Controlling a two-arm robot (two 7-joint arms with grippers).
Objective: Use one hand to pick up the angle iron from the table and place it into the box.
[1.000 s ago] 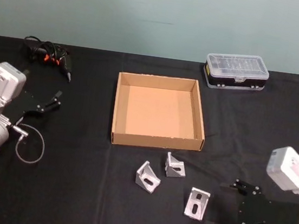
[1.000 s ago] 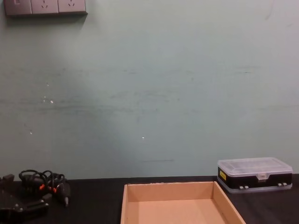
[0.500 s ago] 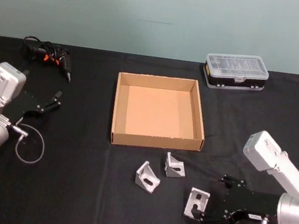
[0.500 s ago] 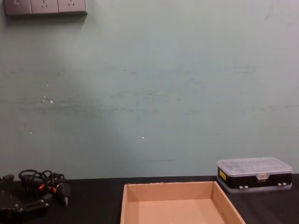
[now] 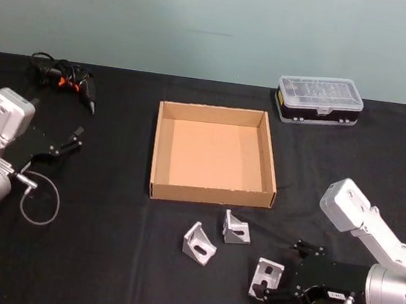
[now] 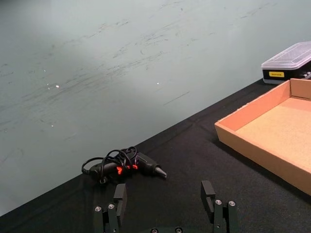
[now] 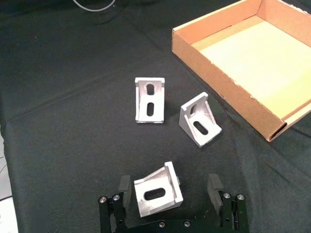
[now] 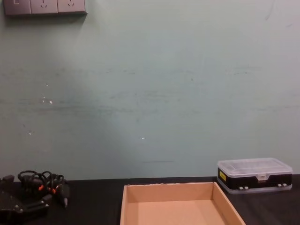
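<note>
Three silver angle irons lie on the black table [image 5: 102,251] in front of the tan cardboard box [image 5: 156,146]. The nearest angle iron [image 5: 265,277] [image 7: 158,195] lies between the fingers of my right gripper [image 5: 282,274] [image 7: 168,187], which is open and low over the table, one finger on each side of it. The other two angle irons [image 5: 199,242] [image 5: 236,228] lie to its left, closer to the box. My left gripper [image 5: 69,141] [image 6: 164,193] is open and holds nothing, parked at the table's left side. The box [image 7: 243,63] [image 8: 171,194] is empty.
A small black case with a clear lid [image 5: 319,99] [image 8: 254,174] stands behind the box to the right. A black tool with a coiled cable [image 5: 65,79] [image 6: 124,166] lies at the back left. A loose cable loop [image 5: 40,202] hangs beside the left arm.
My right gripper has moved left and forward across the table, from beside the nearest angle iron to around it. The left arm has stayed where it was.
</note>
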